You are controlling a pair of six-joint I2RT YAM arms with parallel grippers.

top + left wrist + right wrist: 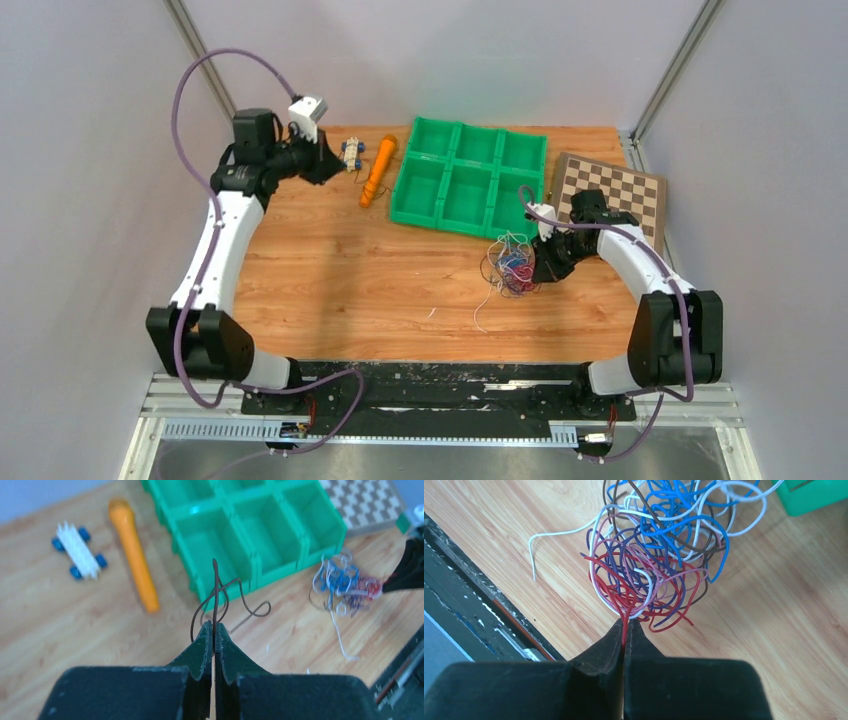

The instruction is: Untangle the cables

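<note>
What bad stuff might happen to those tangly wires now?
1. The right tool pinches just a red wire at the edge of the clump; pulling may drag the whole clump or tighten its knots.
2. The left tool grips the curly brown wire by a thin bit; it may slip out.
3. Loops lie beside the green tray and might snag on its corner.

In the top view, the left arm (215, 250) extends from its base at 7 o'clock to the 11 o'clock corner, with the wrist turned toward 3 o'clock. The left gripper (214, 626) has both jaws pressed together on a thin brown cable (216, 592). The right arm (630, 255) rises from 5 o'clock and bends inward at 3 o'clock with the wrist aimed toward 8 o'clock, and the right gripper (625, 622) is clamped tight on a red cable (624, 600).
</note>
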